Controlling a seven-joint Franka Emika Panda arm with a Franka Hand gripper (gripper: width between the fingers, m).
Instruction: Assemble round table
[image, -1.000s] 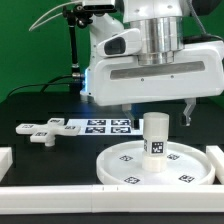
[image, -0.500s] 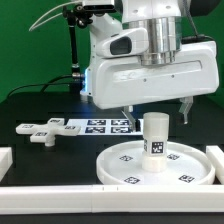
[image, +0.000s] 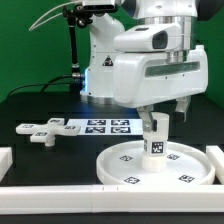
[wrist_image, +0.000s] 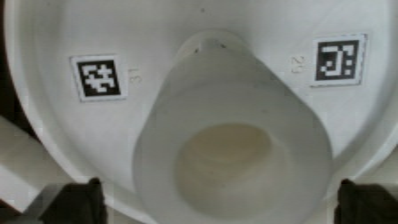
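The large round disc (image: 155, 165) lies flat near the front on the exterior view's right, with the short cylindrical leg (image: 155, 142) standing upright on it. My gripper (image: 165, 116) hangs open just above the leg, one finger on either side of its top, touching nothing. In the wrist view the leg (wrist_image: 231, 150) rises toward the camera from the disc (wrist_image: 71, 40), and the gripper (wrist_image: 222, 205) has its dark fingertips (wrist_image: 80, 205) well apart, with the leg's top between them. The cross-shaped base piece (image: 40, 131) lies on the black table at the exterior view's left.
The marker board (image: 100, 126) lies between the base piece and the disc. White border rails run along the front (image: 60, 196), at the left (image: 5, 158) and at the right (image: 215, 156). The arm's body and cables fill the back.
The hand has turned about its upright axis and shifted slightly over the leg, so a finger now shows beside the leg's top. The jaws stay open; the parts have not moved.
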